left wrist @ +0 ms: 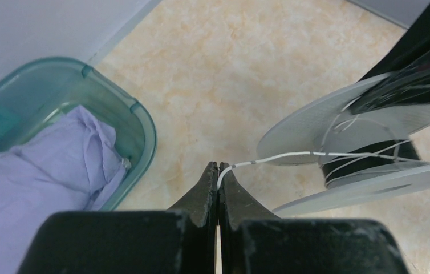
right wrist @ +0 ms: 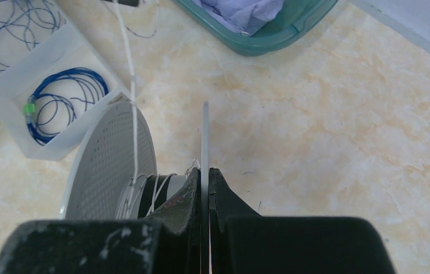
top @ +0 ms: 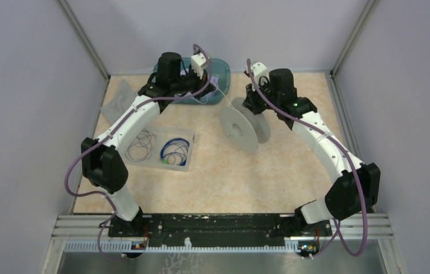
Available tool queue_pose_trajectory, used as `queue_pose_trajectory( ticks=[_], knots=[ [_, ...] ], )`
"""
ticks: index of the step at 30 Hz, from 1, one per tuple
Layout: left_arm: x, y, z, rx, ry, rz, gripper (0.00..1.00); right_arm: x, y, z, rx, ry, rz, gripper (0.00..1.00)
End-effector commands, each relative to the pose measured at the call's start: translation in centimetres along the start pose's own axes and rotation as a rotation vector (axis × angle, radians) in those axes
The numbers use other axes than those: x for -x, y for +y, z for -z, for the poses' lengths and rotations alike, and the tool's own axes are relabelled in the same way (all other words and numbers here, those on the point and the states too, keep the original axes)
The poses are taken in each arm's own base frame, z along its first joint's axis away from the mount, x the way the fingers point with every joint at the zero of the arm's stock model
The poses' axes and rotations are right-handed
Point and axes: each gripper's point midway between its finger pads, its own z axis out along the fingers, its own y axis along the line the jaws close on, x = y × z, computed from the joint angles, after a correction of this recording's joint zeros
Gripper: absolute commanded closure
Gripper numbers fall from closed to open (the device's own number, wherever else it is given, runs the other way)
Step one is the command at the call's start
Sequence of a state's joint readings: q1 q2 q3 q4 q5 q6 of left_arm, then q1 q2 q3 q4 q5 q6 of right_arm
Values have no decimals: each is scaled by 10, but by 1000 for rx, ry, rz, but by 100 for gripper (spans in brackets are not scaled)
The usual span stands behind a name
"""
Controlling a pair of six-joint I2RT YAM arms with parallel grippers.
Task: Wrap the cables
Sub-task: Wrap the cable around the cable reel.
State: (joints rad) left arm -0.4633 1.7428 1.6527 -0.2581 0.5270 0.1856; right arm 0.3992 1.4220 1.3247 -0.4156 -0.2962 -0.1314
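Running from the left tool [left wrist: 218, 170], clamped on it, to the spool [left wrist: 321, 123] pinched in the right tool [right wrist: 205, 172]: white cable [left wrist: 292, 154].

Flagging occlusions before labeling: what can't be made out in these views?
Top view: the left claw and its grip on the white cable, hidden by its wrist; the cable is too thin there.
Left wrist view: turns wound on the spool hub, hidden by its flanges and the right claw.
Right wrist view: the white cable's far end, cut off by the top edge.
Left wrist view: what lies under the cloth in the green tub.
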Motion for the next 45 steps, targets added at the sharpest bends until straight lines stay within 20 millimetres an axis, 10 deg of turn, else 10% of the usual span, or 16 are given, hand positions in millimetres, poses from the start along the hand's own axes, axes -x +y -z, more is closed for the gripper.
queue_pose_trajectory(
  ticks=[1,11,24,45],
  knots=[
    [-14,16,-3,22,-24,17,99,69,19,41,72,-178,19,100],
    [-69,-15,-7,-167,15,68,92,119,8,69,101,-278,-77,100],
    [-84,-49,-2,-367,0,83,68,176,11,103,96,-401,-101,100],
    [-82,-45,48,-418,-104,-100,19,178,19,121,115,-394,-61,100]
  ],
)
